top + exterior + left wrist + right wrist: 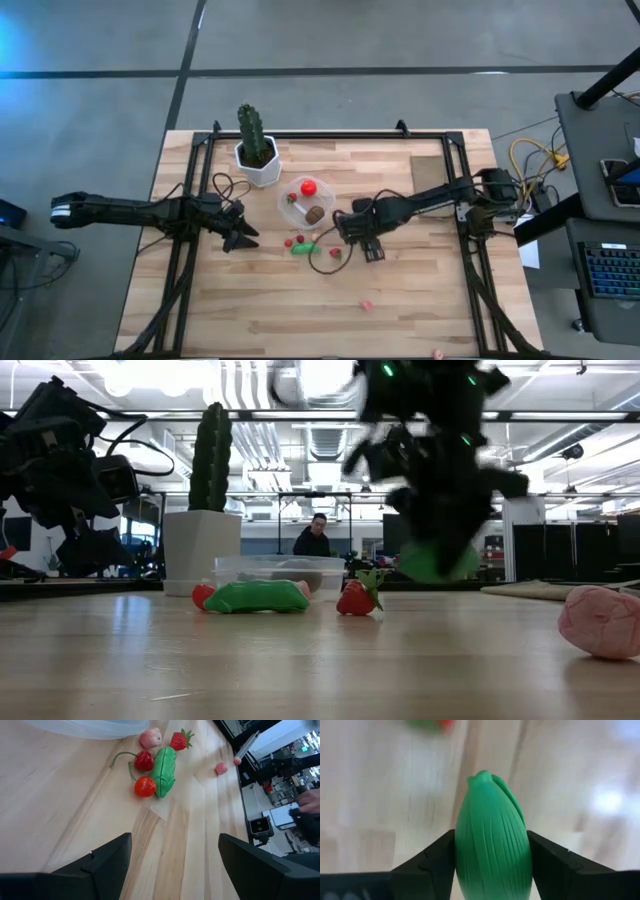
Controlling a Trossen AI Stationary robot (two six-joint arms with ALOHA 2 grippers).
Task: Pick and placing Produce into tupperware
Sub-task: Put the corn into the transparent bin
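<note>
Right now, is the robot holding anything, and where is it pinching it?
Yes. The right end effector holds a green ribbed vegetable, pinched across its sides with the pointed tip sticking out past the fingers. The left end effector is open and empty.

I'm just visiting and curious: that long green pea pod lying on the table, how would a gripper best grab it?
Probably from above, across the middle of the green pea pod, fingers closing on its narrow sides. It lies flat and long, and cherries crowd one side, so the open left gripper should straddle its width carefully.
</note>
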